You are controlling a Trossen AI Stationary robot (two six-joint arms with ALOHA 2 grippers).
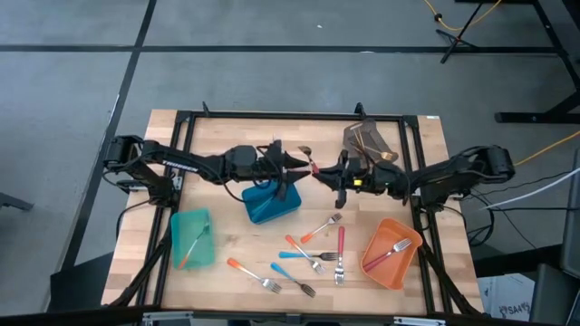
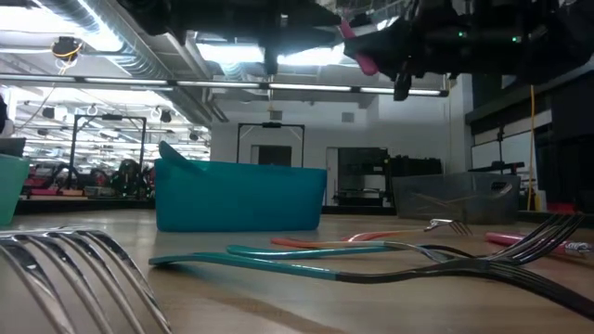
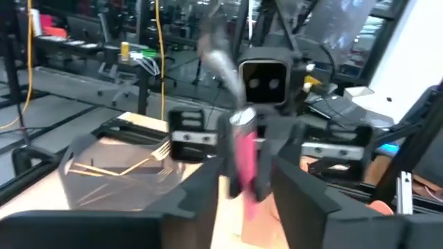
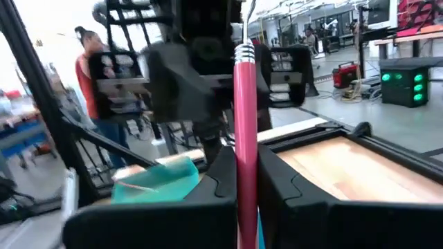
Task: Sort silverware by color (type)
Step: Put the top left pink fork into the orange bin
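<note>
Silverware status: pink-handled utensil point(image 1: 314, 168) is in the air over the counter's point(image 1: 227, 136) middle, between the two arms, above and just beside the blue bin point(image 1: 272, 203).

- Right end effector point(image 1: 326, 174): clamped on the pink handle point(image 4: 246, 131). Its wrist view shows the handle standing upright between both fingers point(image 4: 277, 187).
- Left end effector point(image 1: 304, 167): faces the right one, fingers point(image 3: 197, 190) spread either side of the same utensil point(image 3: 243, 162) with a gap showing, so no grip. The silver head is blurred, so the type is unclear.
- Low view: the pink end point(image 2: 357, 51) shows high up under the dark arm parts.

Bins:
- Teal bin point(image 1: 177, 237), left front: one orange-handled piece point(image 1: 192, 247) inside.
- Orange bin point(image 1: 376, 267), right front: one fork point(image 1: 391, 248) inside.
- Grey bin point(image 1: 355, 136), back, right of centre: gold pieces point(image 1: 370, 138) inside.
- Blue bin: contents hidden by the arm.

Loose on the counter, front centre:
- orange-handled fork point(image 1: 323, 226)
- pink-handled fork point(image 1: 341, 255)
- orange-handled piece point(image 1: 303, 253), crossing a blue-handled one point(image 1: 292, 254)
- orange-handled fork point(image 1: 254, 274)
- blue-handled fork point(image 1: 292, 279)

The low view has a blue-handled fork point(image 2: 278, 264) close to the lens, in front of the blue bin.

A person point(image 4: 86, 62) in a red top stands in the room behind, seen from the right wrist.
</note>
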